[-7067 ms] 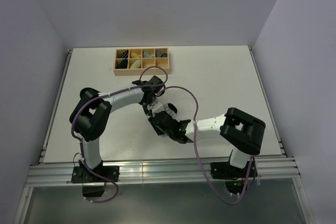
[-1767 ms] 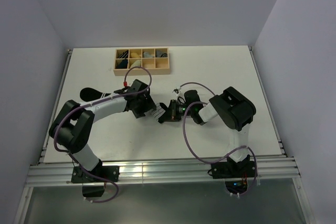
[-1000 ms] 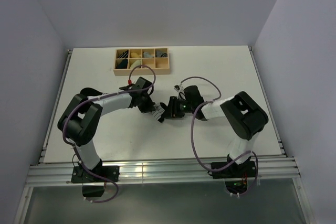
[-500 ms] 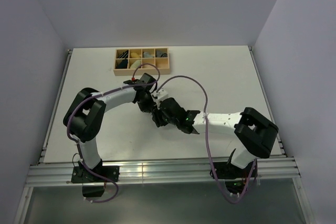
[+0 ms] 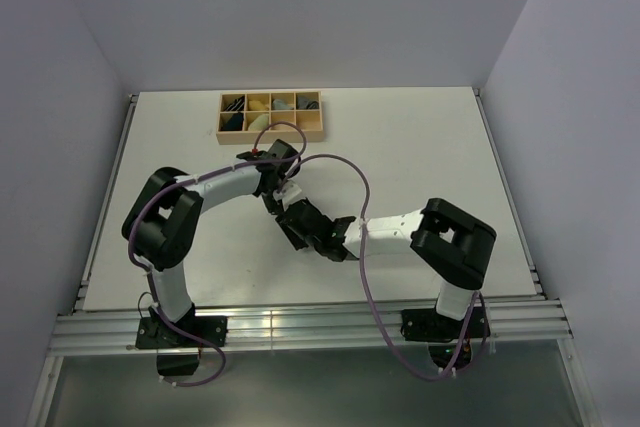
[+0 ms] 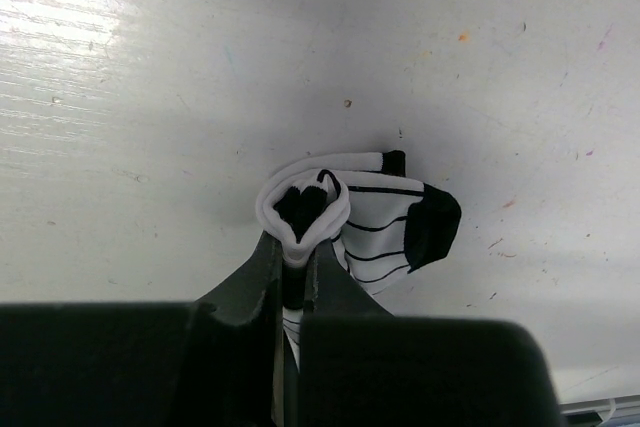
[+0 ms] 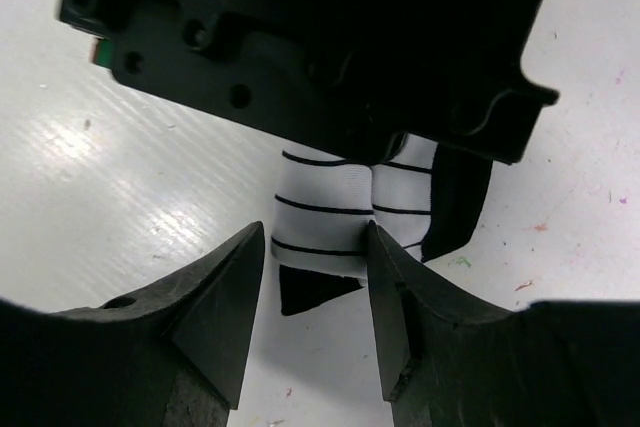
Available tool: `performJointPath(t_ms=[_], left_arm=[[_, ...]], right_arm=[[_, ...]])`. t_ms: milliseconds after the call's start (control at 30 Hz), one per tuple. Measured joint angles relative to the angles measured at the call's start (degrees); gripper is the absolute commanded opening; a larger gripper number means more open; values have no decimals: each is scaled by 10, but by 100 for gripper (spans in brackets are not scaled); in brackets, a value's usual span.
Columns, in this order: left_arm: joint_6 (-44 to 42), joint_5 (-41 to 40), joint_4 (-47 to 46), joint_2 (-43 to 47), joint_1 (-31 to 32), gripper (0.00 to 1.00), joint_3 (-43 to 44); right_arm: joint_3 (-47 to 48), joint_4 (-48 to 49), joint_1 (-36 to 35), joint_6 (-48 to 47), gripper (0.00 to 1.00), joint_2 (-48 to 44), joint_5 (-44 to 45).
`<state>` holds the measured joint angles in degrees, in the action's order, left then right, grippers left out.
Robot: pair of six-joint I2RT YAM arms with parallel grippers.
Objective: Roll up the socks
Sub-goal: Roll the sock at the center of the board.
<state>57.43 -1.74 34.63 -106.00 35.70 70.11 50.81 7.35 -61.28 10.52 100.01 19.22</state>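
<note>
In the left wrist view my left gripper point(image 6: 294, 259) is shut on the socks point(image 6: 303, 209), a bundle with the white striped sock folded round a black inside. The striped sock's black end point(image 6: 432, 227) lies on the table to the right. In the right wrist view my right gripper point(image 7: 318, 252) is open, its fingers on either side of the white striped sock point(image 7: 322, 215), which hangs below the left gripper's black body. A black piece point(image 7: 308, 291) sticks out under it. In the top view both grippers, left point(image 5: 278, 197) and right point(image 5: 297, 223), meet mid-table and hide the socks.
A wooden compartment tray point(image 5: 270, 137) with tan, grey and dark sock rolls stands at the back left of the white table point(image 5: 420, 147). The right arm's purple cable point(image 5: 345, 172) loops over the table behind the grippers.
The right arm has folded back toward its base and its gripper has stayed almost in place, beside the left gripper. The left gripper stays shut on the socks, almost unmoved.
</note>
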Motion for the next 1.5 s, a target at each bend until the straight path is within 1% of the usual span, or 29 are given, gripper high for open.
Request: performJointPath(t_ms=[133, 233, 333, 367, 433, 467, 500, 567, 600, 667, 700, 767, 800, 900, 1067, 1200, 1367, 1500], left_arm=[[0, 2, 0, 0, 0, 0, 0], [0, 4, 0, 0, -1, 0, 0], [0, 4, 0, 0, -2, 1, 0], [0, 4, -1, 0, -2, 2, 0], [0, 4, -2, 0, -2, 9, 0], [1, 3, -3, 0, -2, 12, 0], [1, 3, -3, 0, -2, 20, 0], [3, 2, -5, 0, -1, 28, -2], [3, 1, -6, 2, -1, 37, -5], [5, -1, -9, 6, -1, 43, -9], [7, -2, -12, 11, 0, 51, -14], [9, -3, -15, 22, 0, 58, -24], [13, -5, -17, 29, 0, 64, -31], [24, -10, -28, 56, -2, 76, -55], [49, -17, -52, 112, -5, 77, -93], [68, -19, -82, 154, -7, 77, -125], [76, -13, -116, 160, -7, 75, -142], [78, -4, -144, 150, -7, 74, -145]], right_arm=[[0, 1, 0, 0, 51, 10, 11], [0, 4, 0, 1, 48, 15, 13], [-1, 10, -1, 2, 36, 18, 14], [-2, 12, -1, 3, 24, 18, 13], [-4, 18, -1, 3, 11, 18, 12], [-6, 23, -1, 4, 2, 18, 10], [-9, 27, -1, 5, 0, 18, 8], [-18, 40, 3, 8, 0, 14, 0], [-23, 46, 6, 12, 0, 11, -8], [-40, 63, 24, 25, 0, 0, -45], [-51, 74, 37, 35, 0, -7, -70], [-71, 96, 68, 56, 0, -20, -132], [-83, 108, 89, 70, 0, -26, -171], [-106, 145, 137, 108, 0, -29, -267], [-150, 226, 210, 190, 0, -18, -417], [-165, 301, 255, 267, 0, 24, -513], [-176, 405, 293, 361, 0, 85, -599], [-176, 457, 314, 412, 0, 123, -647]])
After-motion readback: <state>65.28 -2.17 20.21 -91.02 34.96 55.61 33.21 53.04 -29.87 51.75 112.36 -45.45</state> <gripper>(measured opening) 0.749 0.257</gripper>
